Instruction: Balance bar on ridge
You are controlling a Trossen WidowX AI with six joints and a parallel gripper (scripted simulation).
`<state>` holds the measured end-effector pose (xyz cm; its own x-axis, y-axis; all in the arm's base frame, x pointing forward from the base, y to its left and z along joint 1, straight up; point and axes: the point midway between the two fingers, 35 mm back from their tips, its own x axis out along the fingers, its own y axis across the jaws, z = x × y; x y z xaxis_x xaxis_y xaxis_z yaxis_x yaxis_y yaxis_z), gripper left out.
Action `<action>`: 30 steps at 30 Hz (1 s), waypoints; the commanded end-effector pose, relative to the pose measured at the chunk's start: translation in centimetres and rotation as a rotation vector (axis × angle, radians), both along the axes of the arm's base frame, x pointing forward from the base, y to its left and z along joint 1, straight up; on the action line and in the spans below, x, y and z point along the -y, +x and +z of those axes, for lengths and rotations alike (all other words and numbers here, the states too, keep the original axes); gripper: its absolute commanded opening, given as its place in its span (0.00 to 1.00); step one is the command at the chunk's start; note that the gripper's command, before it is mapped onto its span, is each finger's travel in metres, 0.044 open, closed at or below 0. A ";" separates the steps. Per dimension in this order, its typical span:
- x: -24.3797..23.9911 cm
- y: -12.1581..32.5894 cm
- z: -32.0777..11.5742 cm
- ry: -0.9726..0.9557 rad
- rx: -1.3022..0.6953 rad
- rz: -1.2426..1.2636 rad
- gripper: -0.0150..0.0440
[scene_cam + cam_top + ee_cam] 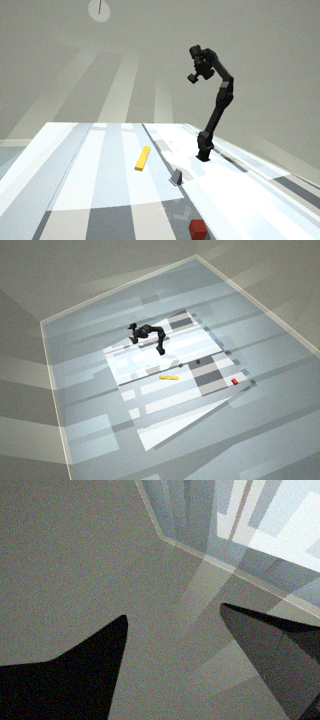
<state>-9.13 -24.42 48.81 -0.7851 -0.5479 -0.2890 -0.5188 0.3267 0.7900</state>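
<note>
The yellow bar (pixel 169 377) (pixel 142 158) lies flat on the table, apart from the ridge. The ridge (pixel 180 365) (pixel 177 176) is a small grey-purple wedge on a thin square base, standing upright with nothing on it. My gripper (pixel 129 333) (pixel 200 78) (pixel 173 613) is open and empty, with its two dark fingers wide apart. It is raised high above the table, well away from the bar and the ridge. The wrist view shows neither the bar nor the ridge.
A small dark red block (pixel 198 361) (pixel 197 229) stands on the table beyond the ridge from the arm. A brighter red block (pixel 234 381) lies farther off near the table's edge. The black arm's base (pixel 160 351) (pixel 203 156) stands on the bright part of the table.
</note>
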 end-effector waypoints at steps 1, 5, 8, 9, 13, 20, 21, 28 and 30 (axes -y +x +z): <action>0.1 0.0 0.0 0.005 -0.002 0.004 0.89; 1.1 1.1 -0.8 0.106 -0.047 0.082 0.79; 2.0 2.0 -1.5 0.194 -0.091 0.153 0.79; 2.3 2.4 -1.8 0.223 -0.106 0.177 0.79; 3.1 3.8 -2.6 0.327 -0.162 0.279 0.79; 4.7 6.1 -4.3 0.507 -0.277 0.443 0.79; 4.9 6.5 -4.6 0.533 -0.295 0.468 0.79; 6.2 9.1 -6.4 0.709 -0.432 0.645 0.79; 6.5 9.9 -7.0 0.757 -0.474 0.696 0.79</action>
<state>-0.69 -30.06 43.04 -0.5341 -0.7117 -0.4563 -0.1055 -0.4794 0.8713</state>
